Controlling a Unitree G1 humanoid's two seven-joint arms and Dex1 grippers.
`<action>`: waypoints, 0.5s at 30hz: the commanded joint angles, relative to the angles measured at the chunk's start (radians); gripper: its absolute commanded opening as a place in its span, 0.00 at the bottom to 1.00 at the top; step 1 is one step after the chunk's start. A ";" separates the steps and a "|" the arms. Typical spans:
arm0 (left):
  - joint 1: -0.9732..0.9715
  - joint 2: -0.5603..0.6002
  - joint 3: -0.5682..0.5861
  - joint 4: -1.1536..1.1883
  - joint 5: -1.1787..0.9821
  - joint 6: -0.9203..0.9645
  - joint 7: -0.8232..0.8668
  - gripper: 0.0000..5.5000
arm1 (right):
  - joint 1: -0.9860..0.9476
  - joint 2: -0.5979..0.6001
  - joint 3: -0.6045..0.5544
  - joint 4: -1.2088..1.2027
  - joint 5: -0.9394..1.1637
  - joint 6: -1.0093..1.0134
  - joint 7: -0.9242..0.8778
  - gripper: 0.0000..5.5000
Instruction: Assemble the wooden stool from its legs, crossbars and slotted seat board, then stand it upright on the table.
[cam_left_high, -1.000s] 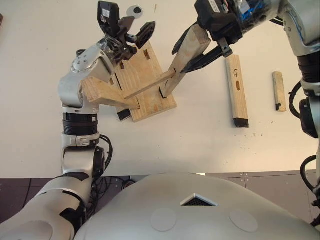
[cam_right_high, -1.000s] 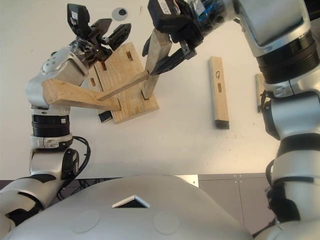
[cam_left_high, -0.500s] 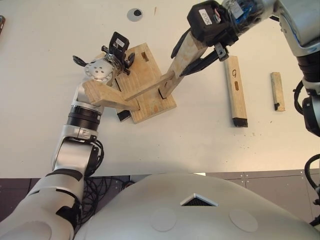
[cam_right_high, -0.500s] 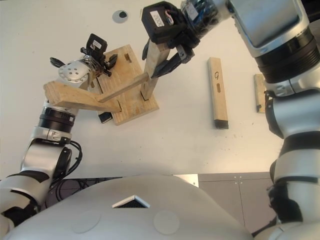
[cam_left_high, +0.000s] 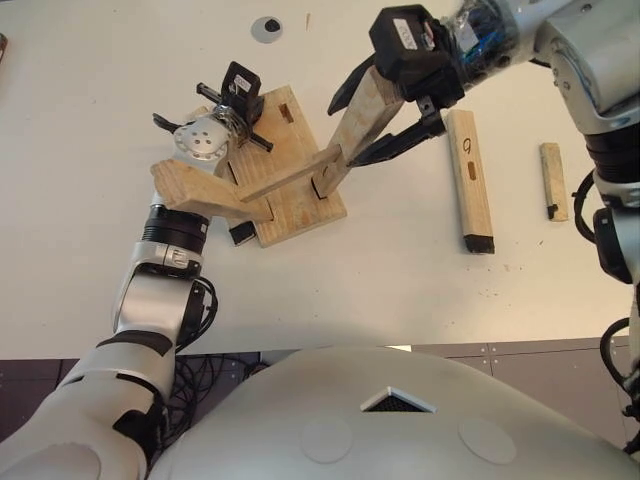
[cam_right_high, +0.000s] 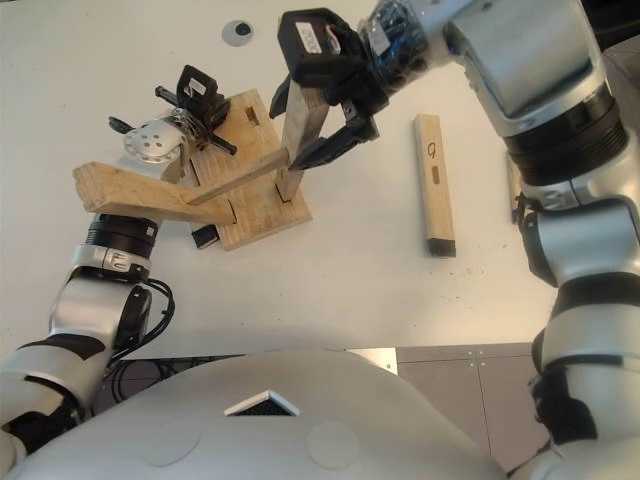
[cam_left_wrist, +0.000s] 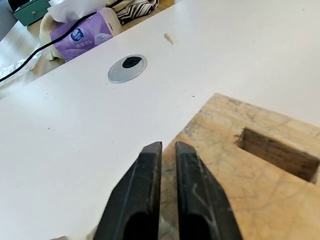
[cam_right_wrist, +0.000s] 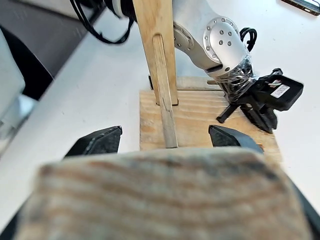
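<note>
The slotted seat board (cam_left_high: 305, 205) lies flat on the white table. Two legs stand in it, joined by a thin crossbar (cam_left_high: 285, 178). My right gripper (cam_left_high: 350, 133) is shut on the top of the far leg (cam_left_high: 362, 112), one finger (cam_right_wrist: 95, 142) on each side. The near leg (cam_left_high: 200, 187) leans towards me with nothing holding it. My left gripper (cam_left_high: 238, 100) points down at the board's far edge, and its fingertips (cam_left_wrist: 152, 150) are shut together just over the corner of the board (cam_left_wrist: 250, 190), beside an empty slot (cam_left_wrist: 277, 152).
A loose leg (cam_left_high: 470, 180) with a black foot lies to the right of the board, and a short wooden piece (cam_left_high: 555, 180) lies farther right. A round grey grommet (cam_left_high: 267, 28) is set in the table behind the board. A tissue pack (cam_left_wrist: 82, 35) lies beyond the table's far edge.
My left gripper was raised and open a second ago; it has turned down onto the board's far edge and shut. My right gripper, the leg and the board have shifted slightly left.
</note>
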 joint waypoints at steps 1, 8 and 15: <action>-0.018 0.023 0.139 -0.105 -0.104 -0.030 -0.049 0.08 | 0.130 -0.014 -0.060 -0.015 0.091 0.132 0.021 0.58; 0.037 0.176 0.181 -0.361 -0.176 0.325 -0.181 0.08 | 0.135 0.040 -0.425 -0.030 0.358 0.278 -0.106 0.58; 0.162 0.302 0.140 -0.563 -0.225 0.644 -0.294 0.08 | 0.134 0.086 -0.776 0.058 0.634 0.408 -0.352 0.58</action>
